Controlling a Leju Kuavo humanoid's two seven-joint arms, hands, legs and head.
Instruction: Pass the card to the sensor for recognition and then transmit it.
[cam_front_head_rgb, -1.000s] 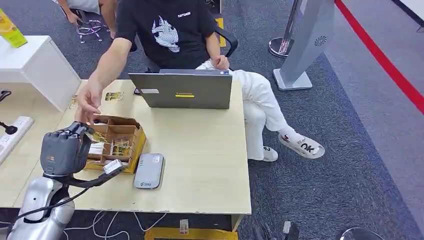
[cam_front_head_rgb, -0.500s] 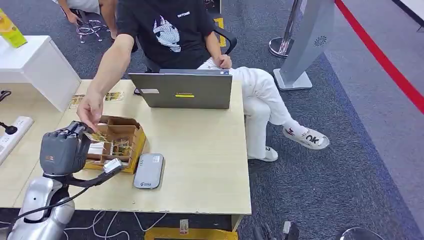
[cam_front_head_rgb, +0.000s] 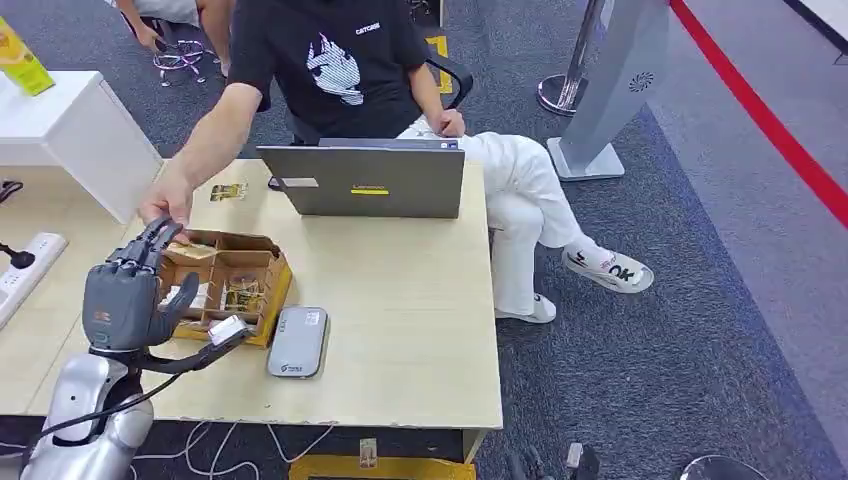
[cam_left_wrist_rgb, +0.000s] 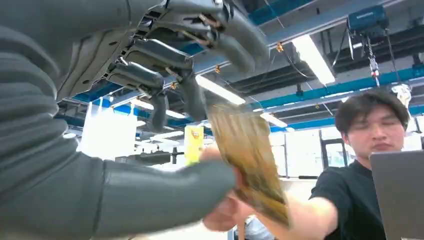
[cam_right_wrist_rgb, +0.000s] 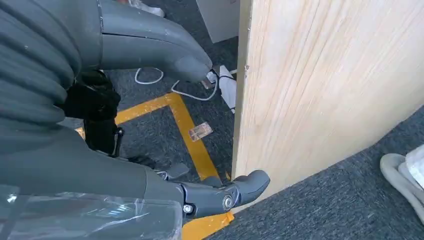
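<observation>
Left wrist view: left hand (cam_left_wrist_rgb: 165, 90) fingers (cam_left_wrist_rgb: 187, 95) spread, person's hand (cam_left_wrist_rgb: 227, 212) pinching card (cam_left_wrist_rgb: 250, 160). Card judged thin, light, flexible; best gripped by edges.

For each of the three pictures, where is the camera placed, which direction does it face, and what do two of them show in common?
Head view: high on the robot, facing forward and down at the light wooden table; the left hand rises over the brown cardboard box.
Left wrist view: behind the left hand, facing up toward the ceiling lights.
Right wrist view: behind the right hand, facing down past the table edge to the floor.
Head and left wrist views share the person in a black T-shirt.
</observation>
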